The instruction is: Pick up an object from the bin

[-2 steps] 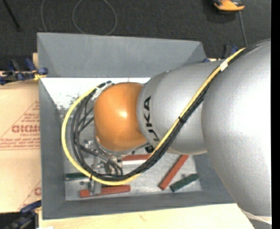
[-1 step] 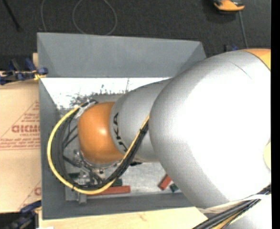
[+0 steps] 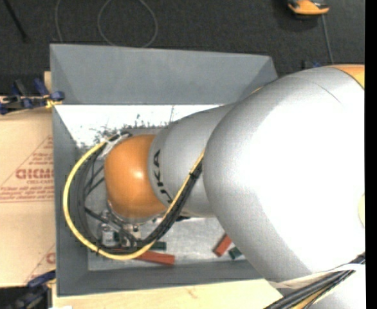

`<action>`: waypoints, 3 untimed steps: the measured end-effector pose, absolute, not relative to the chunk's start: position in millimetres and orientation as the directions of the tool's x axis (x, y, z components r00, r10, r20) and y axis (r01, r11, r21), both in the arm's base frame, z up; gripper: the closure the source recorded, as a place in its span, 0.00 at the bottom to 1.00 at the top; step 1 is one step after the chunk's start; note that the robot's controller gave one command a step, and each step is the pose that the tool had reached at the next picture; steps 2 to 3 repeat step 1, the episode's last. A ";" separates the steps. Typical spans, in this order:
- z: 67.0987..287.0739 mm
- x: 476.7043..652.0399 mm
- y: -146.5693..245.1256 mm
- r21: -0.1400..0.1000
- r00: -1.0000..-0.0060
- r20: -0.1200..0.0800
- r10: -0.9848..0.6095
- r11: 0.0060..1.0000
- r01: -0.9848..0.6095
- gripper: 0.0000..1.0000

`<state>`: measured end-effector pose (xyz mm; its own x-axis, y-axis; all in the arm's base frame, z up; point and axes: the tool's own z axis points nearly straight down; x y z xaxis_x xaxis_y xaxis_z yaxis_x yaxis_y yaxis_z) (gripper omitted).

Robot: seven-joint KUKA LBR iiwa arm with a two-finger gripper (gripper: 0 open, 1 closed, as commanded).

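I note the gripper [image 3: 118, 232] low at the bin's [image 3: 156, 76] seven o'clock; wide or narrow, I cannot tell. Nearest item: red stick [image 3: 156, 258] just beside, at six o'clock. I advise centring over it before closing, without scraping the bin.

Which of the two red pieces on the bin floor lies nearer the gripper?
The long red piece, lying flat just beside the gripper; the short red piece sits tilted, farther off under the arm.
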<state>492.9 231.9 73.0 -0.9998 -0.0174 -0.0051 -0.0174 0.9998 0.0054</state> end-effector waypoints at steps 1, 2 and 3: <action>282.4 505.8 196.2 0.003 -0.998 -0.012 -0.060 0.998 -0.060 1.00; 282.4 505.8 196.2 0.003 -0.998 -0.012 -0.060 0.998 -0.060 1.00; 282.4 505.8 196.2 0.003 -0.998 -0.012 -0.060 0.998 -0.060 1.00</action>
